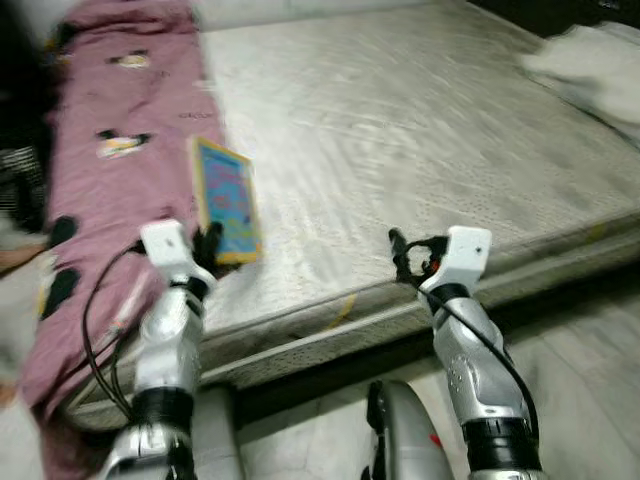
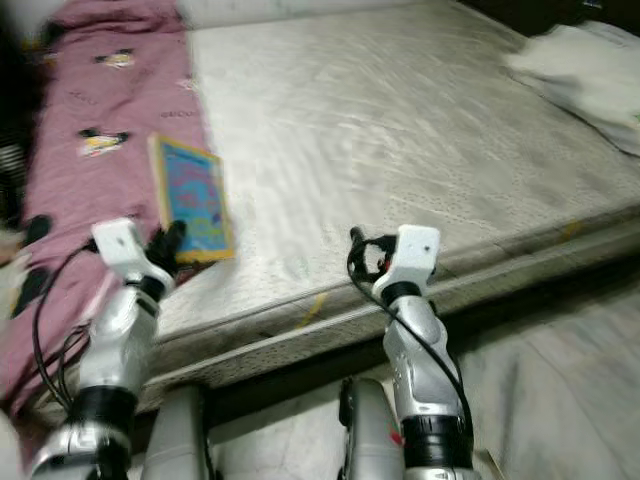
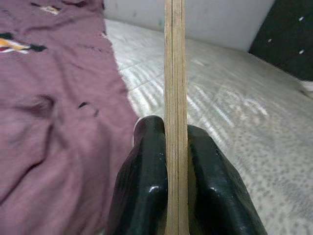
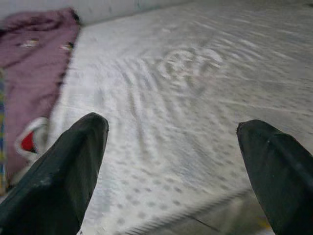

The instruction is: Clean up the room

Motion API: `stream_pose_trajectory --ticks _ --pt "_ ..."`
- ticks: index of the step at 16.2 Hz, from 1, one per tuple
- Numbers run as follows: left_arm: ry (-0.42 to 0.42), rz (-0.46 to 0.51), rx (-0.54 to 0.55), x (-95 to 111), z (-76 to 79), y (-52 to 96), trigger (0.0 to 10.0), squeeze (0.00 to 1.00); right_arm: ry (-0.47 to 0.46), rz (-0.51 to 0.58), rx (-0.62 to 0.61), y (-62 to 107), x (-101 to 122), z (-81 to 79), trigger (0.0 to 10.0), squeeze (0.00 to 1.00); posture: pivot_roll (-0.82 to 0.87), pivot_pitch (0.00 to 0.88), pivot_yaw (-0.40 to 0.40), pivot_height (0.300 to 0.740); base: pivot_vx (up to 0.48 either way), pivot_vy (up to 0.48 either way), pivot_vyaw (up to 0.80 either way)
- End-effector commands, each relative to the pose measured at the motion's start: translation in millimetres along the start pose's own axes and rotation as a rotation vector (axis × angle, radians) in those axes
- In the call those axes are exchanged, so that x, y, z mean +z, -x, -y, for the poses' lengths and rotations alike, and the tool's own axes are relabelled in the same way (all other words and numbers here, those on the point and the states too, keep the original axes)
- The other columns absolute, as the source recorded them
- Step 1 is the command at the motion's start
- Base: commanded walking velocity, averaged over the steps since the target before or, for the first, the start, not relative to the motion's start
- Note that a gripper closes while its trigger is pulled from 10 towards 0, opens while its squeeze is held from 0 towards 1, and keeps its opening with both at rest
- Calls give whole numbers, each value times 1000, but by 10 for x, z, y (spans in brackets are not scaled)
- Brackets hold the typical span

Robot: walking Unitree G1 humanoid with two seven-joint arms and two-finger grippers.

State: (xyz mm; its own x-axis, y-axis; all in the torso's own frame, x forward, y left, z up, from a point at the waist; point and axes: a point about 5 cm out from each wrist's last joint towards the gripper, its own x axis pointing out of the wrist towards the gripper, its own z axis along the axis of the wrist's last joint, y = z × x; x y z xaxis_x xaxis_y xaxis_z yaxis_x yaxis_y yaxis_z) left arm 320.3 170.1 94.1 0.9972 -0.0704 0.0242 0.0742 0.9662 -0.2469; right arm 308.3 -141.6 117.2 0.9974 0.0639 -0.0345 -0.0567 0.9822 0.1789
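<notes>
Spreading mattress (image 1: 420, 130), pink blanket (image 1: 110, 110) alongside.

Yellow-edged blue picture board (image 1: 226, 201), upright, clamped in left hand (image 3: 168, 161), above mattress (image 1: 420, 130)

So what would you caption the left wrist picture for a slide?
Left gripper clamps a thin wooden board edge-on above the mattress and purple blanket.

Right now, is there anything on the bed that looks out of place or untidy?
Yes. The bare mattress has no sheet, and a maroon blanket lies rumpled along its left side, hanging over the edge. A white pillow sits at the far right. The left gripper holds a colourful board upright, clamped by its edge.
</notes>
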Motion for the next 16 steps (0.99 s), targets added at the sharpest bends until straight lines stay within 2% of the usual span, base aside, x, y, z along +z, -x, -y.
stream_pose_trajectory --ticks 1,3,4,5,9,13,16 --pt "-42 56 -12 144 35 -14 0 0 -15 -3 -17 -1 -18 14 10000 0 -2 0 39 545 0 0 0" --pt "-108 56 19 128 -1 123 0 0 -29 12 -11 -14 -14 -37 10000 0 6 0 48 545 0 0 0" --pt "-160 51 35 119 -13 162 3490 0 -41 44 8 -2 11 -79 10000 0 14 0 52 545 0 0 0" --pt "-190 50 50 155 12 204 10000 0 -51 58 11 -2 14 -91 10000 0 19 0 53 545 0 0 0" --pt "-215 41 28 182 98 233 10000 0 -77 62 3 -19 -6 -116 10000 0 16 0 59 583 0 0 0" --pt "-225 29 37 199 118 253 10000 0 -77 70 4 -23 -10 -117 10000 0 16 0 59 621 0 0 0" --pt "-173 -14 7 106 220 275 10000 0 -49 68 -9 36 23 -48 10000 0 -19 0 41 651 0 0 0"
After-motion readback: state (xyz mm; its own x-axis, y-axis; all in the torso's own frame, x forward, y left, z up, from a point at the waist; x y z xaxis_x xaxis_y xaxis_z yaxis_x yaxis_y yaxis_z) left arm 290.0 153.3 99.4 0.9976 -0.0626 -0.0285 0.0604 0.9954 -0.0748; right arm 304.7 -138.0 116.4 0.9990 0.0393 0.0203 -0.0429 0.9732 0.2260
